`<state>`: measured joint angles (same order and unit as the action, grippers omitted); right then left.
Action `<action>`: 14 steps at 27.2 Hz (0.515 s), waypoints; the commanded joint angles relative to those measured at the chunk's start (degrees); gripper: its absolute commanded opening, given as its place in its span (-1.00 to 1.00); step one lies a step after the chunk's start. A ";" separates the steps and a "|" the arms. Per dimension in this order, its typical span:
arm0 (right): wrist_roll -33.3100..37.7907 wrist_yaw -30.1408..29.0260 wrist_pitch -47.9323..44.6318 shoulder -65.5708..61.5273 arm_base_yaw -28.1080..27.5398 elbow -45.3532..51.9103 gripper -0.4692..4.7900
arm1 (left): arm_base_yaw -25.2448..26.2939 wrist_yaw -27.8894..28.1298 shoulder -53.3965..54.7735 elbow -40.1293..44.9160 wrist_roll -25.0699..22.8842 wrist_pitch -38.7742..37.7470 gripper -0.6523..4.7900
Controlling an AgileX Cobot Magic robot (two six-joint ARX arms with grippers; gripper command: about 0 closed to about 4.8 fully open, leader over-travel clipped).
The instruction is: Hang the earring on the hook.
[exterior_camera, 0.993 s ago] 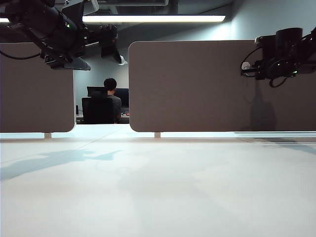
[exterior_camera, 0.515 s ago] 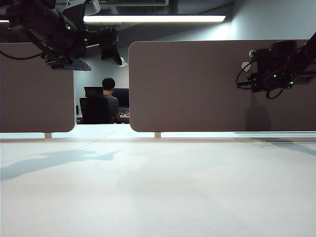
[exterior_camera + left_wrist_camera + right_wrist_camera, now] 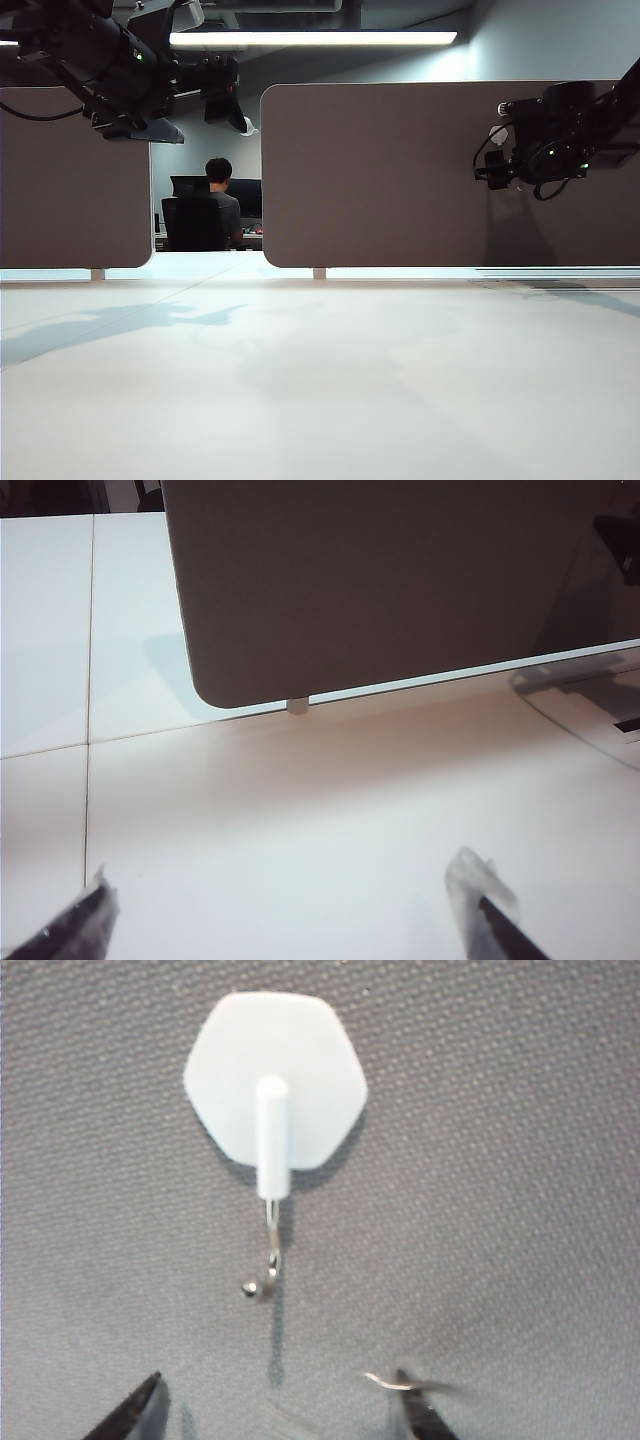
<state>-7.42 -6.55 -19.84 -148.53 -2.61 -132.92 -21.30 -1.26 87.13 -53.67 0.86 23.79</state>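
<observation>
The hook (image 3: 275, 1085) is a pale hexagonal pad stuck flat on the brown panel (image 3: 500, 1160), with a white peg down its middle ending in a small metal prong that curls to a beaded tip. A thin silvery wire, seemingly part of the earring (image 3: 405, 1384), shows blurred at one fingertip of the right hand (image 3: 275, 1410), below the prong and apart from it; whether it touches that fingertip I cannot tell. The right hand's two fingertips stand moderately apart, close to the panel face.

In the exterior view the right hand (image 3: 500, 165) is high at the right, against the far panel (image 3: 400, 170). The left hand (image 3: 235, 115) hangs high at the left, beside the gap between the two panels; its fingers (image 3: 480, 905) are spread wide and hold nothing. The white desk (image 3: 320, 380) runs bare from the near edge to the panels' feet.
</observation>
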 commanded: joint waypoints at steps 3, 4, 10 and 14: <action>-0.11 -1.57 4.22 2.71 -0.02 -0.22 0.27 | 0.00 0.17 -0.11 -0.24 -0.44 0.72 1.00; -0.11 -1.57 5.46 3.30 -0.02 -0.22 0.27 | 0.00 0.15 -0.11 -0.24 -0.44 0.72 1.00; -0.09 -2.82 6.56 5.40 -0.02 -0.31 0.27 | -0.02 0.07 -0.15 -0.24 -0.39 0.39 1.00; -0.07 -4.37 7.67 6.36 0.04 -0.33 0.27 | -0.04 -0.02 -0.17 -0.24 0.04 -0.59 1.00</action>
<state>-7.42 -9.39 -12.38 -143.00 -2.63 -132.97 -21.30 -1.26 87.13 -53.67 0.93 23.31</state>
